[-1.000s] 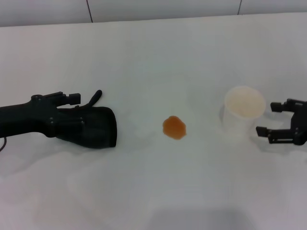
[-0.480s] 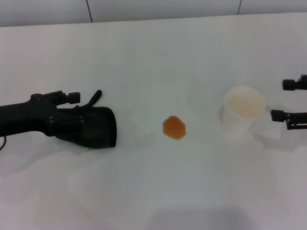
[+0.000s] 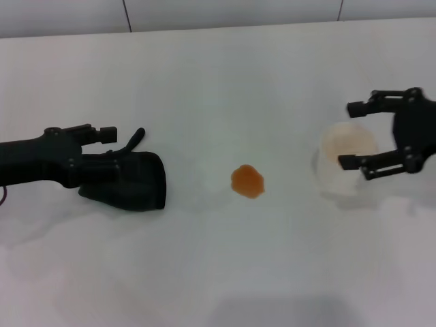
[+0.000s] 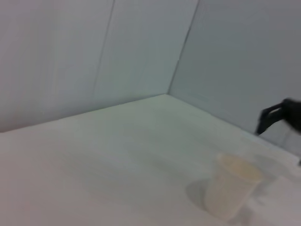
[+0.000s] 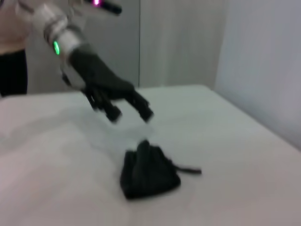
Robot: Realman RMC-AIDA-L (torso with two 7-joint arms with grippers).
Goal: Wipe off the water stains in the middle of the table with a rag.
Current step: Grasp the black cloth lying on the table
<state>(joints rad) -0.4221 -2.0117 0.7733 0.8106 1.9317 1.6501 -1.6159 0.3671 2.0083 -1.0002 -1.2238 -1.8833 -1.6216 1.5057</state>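
The left arm is seen reaching in from the left edge of the head view, held low and nearly level. The left gripper [image 3: 112, 143] is shown over the near-left area; in the right wrist view its fingers [image 5: 113, 114] are seen parted and angled downward, apart from what lies below them. A green light is noted on the left wrist. The right gripper [image 3: 354, 135] is seen at the right edge of the head view, raised, with fingers spread wide and pointing toward the centre. One right finger [image 4: 273, 115] is caught in the left wrist view.
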